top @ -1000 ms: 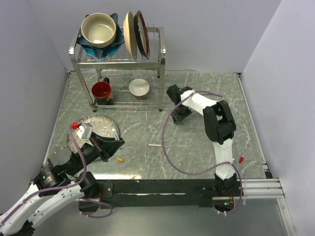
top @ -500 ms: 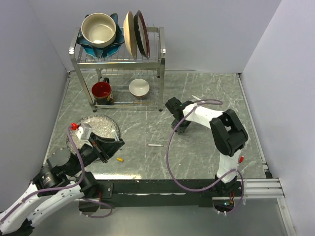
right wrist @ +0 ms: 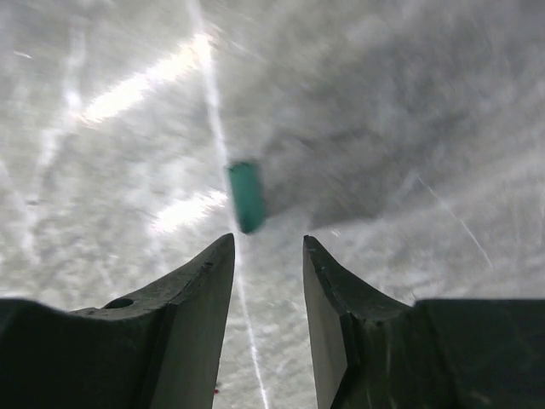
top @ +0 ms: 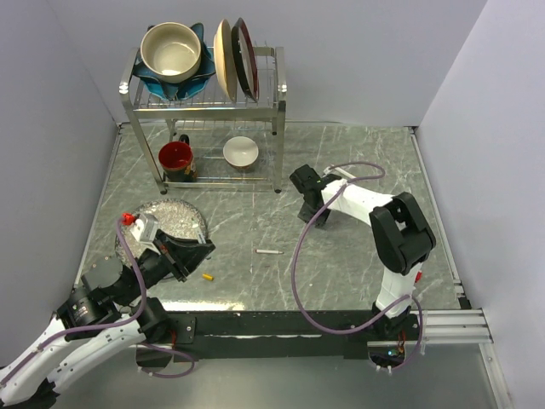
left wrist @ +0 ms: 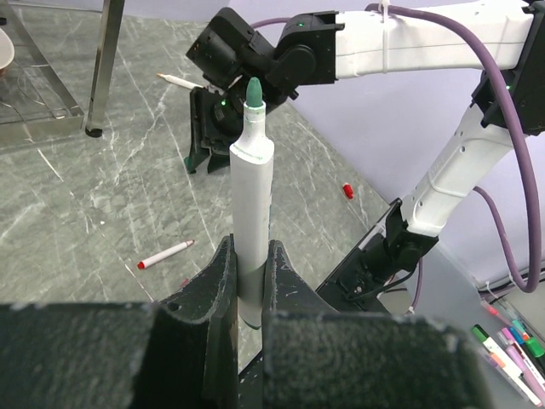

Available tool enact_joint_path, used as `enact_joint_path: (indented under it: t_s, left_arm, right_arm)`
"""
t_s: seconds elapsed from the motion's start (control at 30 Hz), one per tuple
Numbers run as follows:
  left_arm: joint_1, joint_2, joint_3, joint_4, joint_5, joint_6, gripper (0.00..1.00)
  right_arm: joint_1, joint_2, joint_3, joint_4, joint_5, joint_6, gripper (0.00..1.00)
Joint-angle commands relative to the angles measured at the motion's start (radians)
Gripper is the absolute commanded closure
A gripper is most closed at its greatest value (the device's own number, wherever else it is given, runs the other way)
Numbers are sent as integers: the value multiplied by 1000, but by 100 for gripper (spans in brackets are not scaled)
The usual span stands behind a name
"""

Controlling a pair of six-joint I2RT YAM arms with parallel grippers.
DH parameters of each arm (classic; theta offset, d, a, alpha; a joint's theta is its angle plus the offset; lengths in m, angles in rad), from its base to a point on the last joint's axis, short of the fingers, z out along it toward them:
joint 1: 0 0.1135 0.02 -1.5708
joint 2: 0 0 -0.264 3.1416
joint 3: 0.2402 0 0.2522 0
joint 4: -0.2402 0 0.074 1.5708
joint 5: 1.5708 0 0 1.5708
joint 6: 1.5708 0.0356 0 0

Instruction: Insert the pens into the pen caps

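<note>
My left gripper (left wrist: 249,247) is shut on a white pen (left wrist: 250,196) with a green tip and holds it upright; in the top view it (top: 183,251) is at the near left. My right gripper (right wrist: 266,243) is open, low over a green cap (right wrist: 247,196) lying just beyond its left finger; it shows in the top view (top: 308,209) at mid-table. A red-tipped pen (top: 269,252) lies on the table, also in the left wrist view (left wrist: 166,254). Another pen (left wrist: 180,81) lies behind the right arm. A yellow-orange cap (top: 207,277) lies near the left gripper. A red cap (top: 417,275) lies near the right base.
A metal dish rack (top: 278,111) with bowls and plates stands at the back left, with a red mug (top: 176,158) and a white bowl (top: 240,152) under it. A silvery round dish (top: 174,217) lies beside the left arm. Purple cable (top: 294,264) loops over the table.
The right arm's elbow has swung right and toward the near edge, and its gripper has shifted slightly over the middle of the table. The left arm holds still with the pen.
</note>
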Motion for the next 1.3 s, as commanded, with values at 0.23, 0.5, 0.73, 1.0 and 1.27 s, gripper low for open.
enact_joint_path:
  t_s: [0.23,0.5,0.73,1.0,1.27]
  left_arm:
    - [-6,27,6,6,-14,-10,99]
    - [-6,36,6,10,-8,-8,99]
    - [-6,139,23,67,134,-5,99]
    - [-5,337,-34,280,313,-90,99]
    - [-6,461,-212,600,385,-202,99]
  right_arm:
    - [-28,80,83,38,-5,-85,59]
    - [-42,116,86,63,-4,-128,64]
    - [-43,122,46,78,-19,-148,70]
    - [-43,96,-14,130,-36,-192,94]
    - [-39,-31,-132,228,-44,-237,100]
